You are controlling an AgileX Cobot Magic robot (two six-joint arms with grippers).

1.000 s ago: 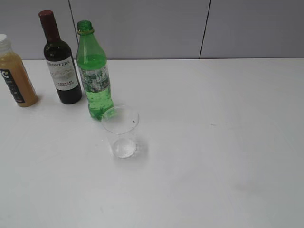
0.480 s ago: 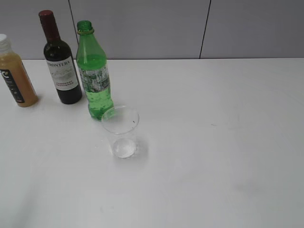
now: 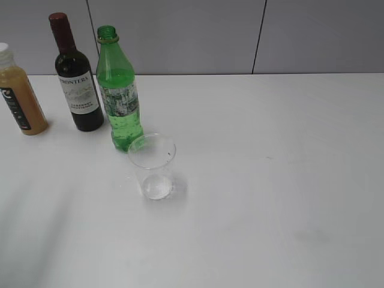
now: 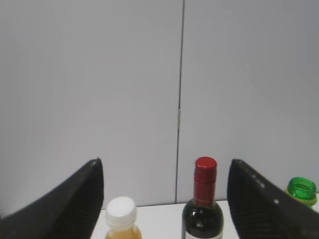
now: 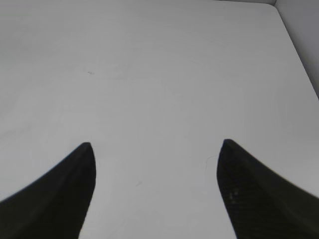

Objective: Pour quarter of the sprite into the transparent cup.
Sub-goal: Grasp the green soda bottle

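Observation:
The sprite [image 3: 119,90] is a tall green capless bottle standing upright at the back left of the white table; its green neck rim shows at the right edge of the left wrist view [image 4: 302,189]. The transparent cup [image 3: 152,166] stands upright just in front and right of it, empty but for a trace at the bottom. Neither gripper shows in the exterior view. My left gripper [image 4: 164,172] is open and empty, level with the bottle tops and some way from them. My right gripper [image 5: 155,149] is open and empty above bare table.
A dark wine bottle [image 3: 76,78] with a red cap stands left of the sprite, and an orange juice bottle [image 3: 18,93] with a white cap stands at the far left. A grey panelled wall [image 3: 240,36] backs the table. The table's right edge [image 5: 294,45] shows in the right wrist view.
The bottles and cup have not moved. A faint shadow has spread over the table's lower left.

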